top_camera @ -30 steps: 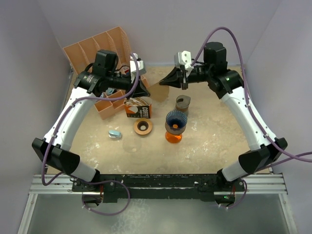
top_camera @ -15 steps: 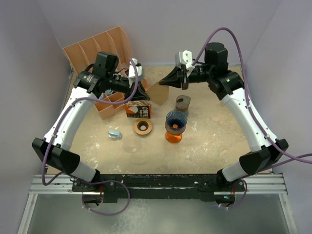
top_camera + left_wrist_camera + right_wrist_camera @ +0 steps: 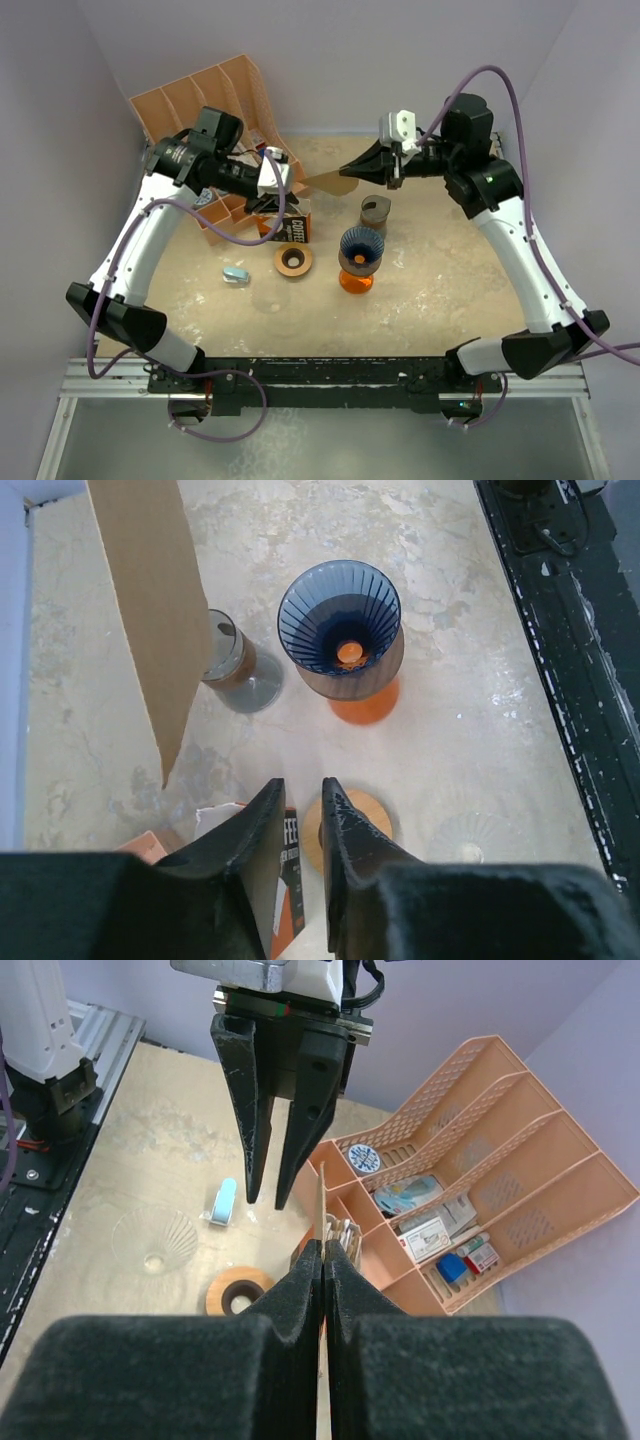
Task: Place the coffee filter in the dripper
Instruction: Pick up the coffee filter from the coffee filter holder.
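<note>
A brown paper coffee filter [image 3: 332, 181] hangs in the air, pinched flat at its edge by my right gripper [image 3: 354, 169], which is shut on it. It shows as a thin edge in the right wrist view [image 3: 321, 1210] and as a tall brown sheet in the left wrist view [image 3: 150, 600]. The blue ribbed dripper [image 3: 361, 247] stands on an orange base, below and to the right of the filter; it is empty [image 3: 340, 620]. My left gripper [image 3: 303, 785] is empty, its jaws a narrow gap apart, over the filter box, left of the filter.
An orange-and-white filter box [image 3: 287, 229], a wooden ring [image 3: 293, 260], a clear glass dripper [image 3: 270, 296] and a small blue clip [image 3: 236, 274] lie left of the dripper. A grey-brown cup [image 3: 375, 212] stands behind it. An orange organizer rack [image 3: 205, 95] fills the back left.
My right gripper has drawn back to the right with the filter. My left gripper has pulled away to the left and down, now apart from the filter.
</note>
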You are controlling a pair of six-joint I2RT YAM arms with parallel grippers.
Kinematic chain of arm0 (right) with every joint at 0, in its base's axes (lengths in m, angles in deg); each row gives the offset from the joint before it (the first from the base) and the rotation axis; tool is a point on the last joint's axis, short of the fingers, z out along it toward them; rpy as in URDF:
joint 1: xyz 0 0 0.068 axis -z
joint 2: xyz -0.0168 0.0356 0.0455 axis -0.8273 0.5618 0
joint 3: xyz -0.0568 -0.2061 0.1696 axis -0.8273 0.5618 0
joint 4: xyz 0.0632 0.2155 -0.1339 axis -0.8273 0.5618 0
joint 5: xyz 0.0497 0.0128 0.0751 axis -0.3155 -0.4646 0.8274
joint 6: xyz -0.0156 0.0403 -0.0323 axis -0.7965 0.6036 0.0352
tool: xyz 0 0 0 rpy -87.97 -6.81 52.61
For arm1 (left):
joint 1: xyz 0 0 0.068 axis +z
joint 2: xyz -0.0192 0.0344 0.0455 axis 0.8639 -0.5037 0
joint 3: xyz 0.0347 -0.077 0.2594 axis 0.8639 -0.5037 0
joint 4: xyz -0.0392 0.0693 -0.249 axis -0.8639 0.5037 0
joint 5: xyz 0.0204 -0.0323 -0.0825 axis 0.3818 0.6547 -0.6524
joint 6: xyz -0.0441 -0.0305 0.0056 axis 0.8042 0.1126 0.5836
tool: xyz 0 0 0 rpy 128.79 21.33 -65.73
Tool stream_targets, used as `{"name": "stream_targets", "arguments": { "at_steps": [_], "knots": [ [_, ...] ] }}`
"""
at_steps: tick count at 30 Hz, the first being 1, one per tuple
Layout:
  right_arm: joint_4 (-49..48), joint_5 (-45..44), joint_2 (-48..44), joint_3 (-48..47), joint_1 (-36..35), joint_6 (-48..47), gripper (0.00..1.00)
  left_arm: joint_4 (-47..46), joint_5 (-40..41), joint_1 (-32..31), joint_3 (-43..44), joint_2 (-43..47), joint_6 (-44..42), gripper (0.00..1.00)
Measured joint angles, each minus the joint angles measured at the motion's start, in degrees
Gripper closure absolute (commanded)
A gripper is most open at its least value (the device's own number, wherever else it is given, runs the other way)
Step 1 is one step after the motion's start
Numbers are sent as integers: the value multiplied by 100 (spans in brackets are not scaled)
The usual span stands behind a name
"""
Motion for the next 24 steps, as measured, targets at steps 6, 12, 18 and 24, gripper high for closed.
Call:
{"name": "stream_targets", "arguments": {
  "at_steps": [6,12,18,24],
  "knots": [
    [-4,-2,-214,166,0,-20,100,459,48,0,179,-46,-778,69],
    [-46,0,-376,315,4,-17,100,522,52,0,319,-125,-892,43],
    [-103,2,-461,459,4,-7,100,-557,42,-4,332,-127,756,40],
    [-173,98,-409,426,4,85,100,-1453,4,-103,227,-127,2179,52]
  ]
}}
